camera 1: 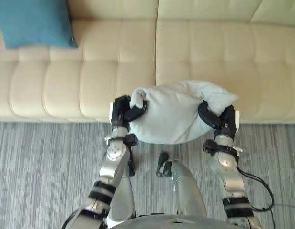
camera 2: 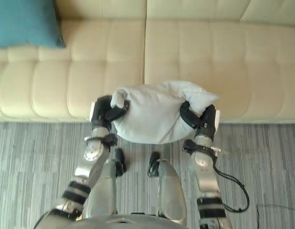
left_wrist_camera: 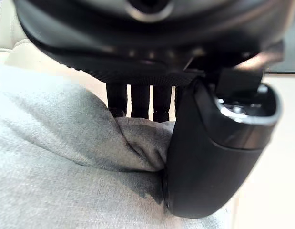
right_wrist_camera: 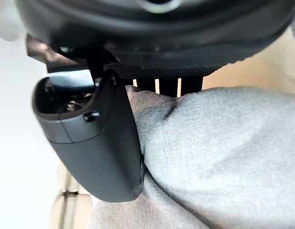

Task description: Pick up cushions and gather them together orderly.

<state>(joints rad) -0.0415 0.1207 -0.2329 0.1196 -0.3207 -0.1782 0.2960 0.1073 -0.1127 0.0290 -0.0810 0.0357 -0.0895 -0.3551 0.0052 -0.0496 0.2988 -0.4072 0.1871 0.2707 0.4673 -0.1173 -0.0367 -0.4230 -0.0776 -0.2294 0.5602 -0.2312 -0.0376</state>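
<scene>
Holding one pale grey cushion (camera 1: pixel 176 114) between both hands, in front of the torso. Seen from the head views lying across the front edge of a cream sofa (camera 1: pixel 209 47), partly over the seat and partly over the striped grey carpet (camera 1: pixel 42 162). Impossible to tell whether touching the seat.

Gripped at its left end by the left hand (camera 1: pixel 121 112). Fingers (left_wrist_camera: pixel 140 100) curled over the far side of a bunched fold of cloth, thumb (left_wrist_camera: pixel 209 157) pressed against the near side, fabric pinched tight between them. No gap visible between thumb and cloth.

Gripped the same way at the opposite end by the right hand (camera 1: pixel 224 121). Fingers (right_wrist_camera: pixel 168 86) hooked behind a ridge of fabric, thumb (right_wrist_camera: pixel 99 143) clamped on the near face, cloth creased where squeezed.

Bulging and rounded between the two sets of fingers, a corner puffed up just past the left fingers and another past the right ones.

Well apart from the left fingers, beyond them and further out to the left: a teal cushion (camera 1: pixel 35 21), propped against the sofa's backrest. Between that cushion and the fingers, bare tufted seat.
</scene>
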